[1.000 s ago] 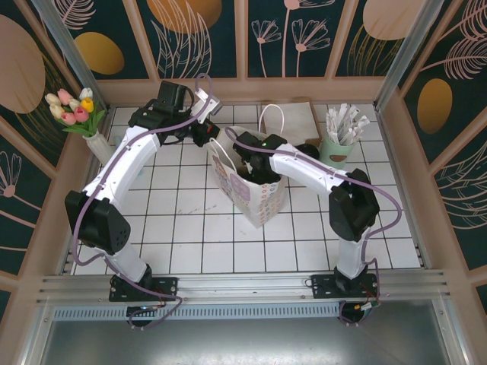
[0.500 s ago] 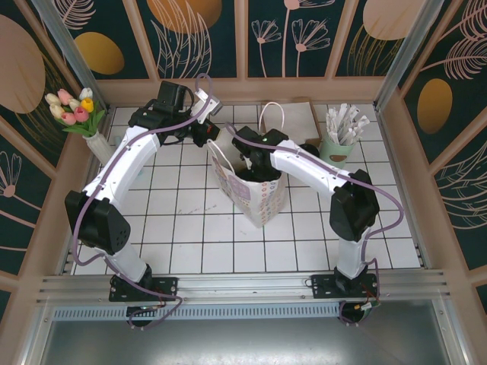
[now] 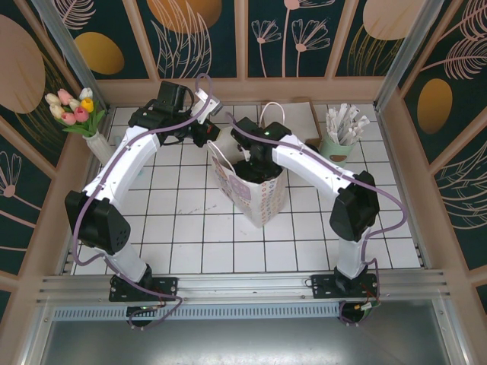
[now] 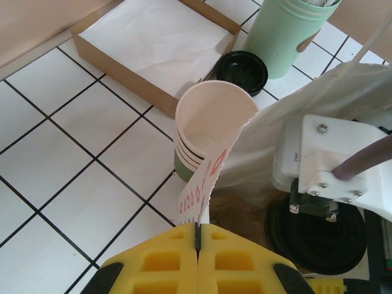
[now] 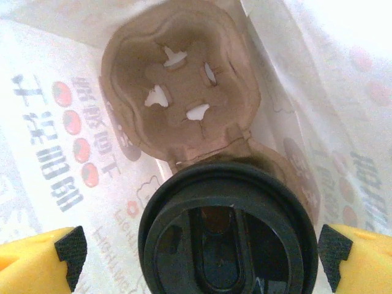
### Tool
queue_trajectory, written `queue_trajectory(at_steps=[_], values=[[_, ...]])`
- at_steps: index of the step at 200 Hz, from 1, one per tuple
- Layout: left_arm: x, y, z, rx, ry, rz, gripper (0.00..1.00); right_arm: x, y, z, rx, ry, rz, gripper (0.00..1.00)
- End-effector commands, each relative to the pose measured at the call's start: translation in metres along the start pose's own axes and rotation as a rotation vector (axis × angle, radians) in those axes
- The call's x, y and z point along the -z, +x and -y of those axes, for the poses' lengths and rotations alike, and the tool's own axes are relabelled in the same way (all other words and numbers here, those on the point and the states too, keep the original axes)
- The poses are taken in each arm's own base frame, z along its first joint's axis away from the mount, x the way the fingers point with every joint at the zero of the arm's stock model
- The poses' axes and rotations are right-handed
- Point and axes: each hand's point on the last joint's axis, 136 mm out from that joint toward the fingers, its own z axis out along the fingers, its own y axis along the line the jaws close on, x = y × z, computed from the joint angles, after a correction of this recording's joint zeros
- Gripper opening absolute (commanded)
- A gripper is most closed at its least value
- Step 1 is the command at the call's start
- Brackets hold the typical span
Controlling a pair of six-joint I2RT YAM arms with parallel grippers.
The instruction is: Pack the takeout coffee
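black lid (image 5: 223,229) clear between yellow fingers (image 5: 30,260)

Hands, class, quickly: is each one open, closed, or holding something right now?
Left hand: closed, pinching the paper bag by its rim.
Right hand: open, straddling the lidded takeout coffee inside the bag, not gripping it.

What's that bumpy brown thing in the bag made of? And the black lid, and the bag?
The brown tray looks like moulded paper pulp: matte, rough, with soft pressed bumps and ragged slits. The black lid looks like plastic: smooth, slightly shiny, with crisp ridges. The bag seems to be thin white paper with printed pictures, and light glows through it.
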Motion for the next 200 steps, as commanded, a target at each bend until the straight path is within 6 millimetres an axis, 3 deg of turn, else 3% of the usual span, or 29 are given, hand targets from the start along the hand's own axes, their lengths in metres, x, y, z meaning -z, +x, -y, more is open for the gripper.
queue_trajectory(at_steps=[1,139,200], values=[[0.012,-0.005,0.003,-0.013,-0.008,0.007,0.00,0.024,0.001,0.002,0.010,0.014,0.027,0.99],[0.012,-0.003,-0.001,-0.018,-0.032,-0.003,0.00,0.053,-0.002,0.003,0.003,0.020,0.069,0.99],[0.012,-0.004,-0.001,-0.012,-0.034,0.000,0.00,0.082,-0.010,0.000,0.000,-0.005,0.147,0.99]])
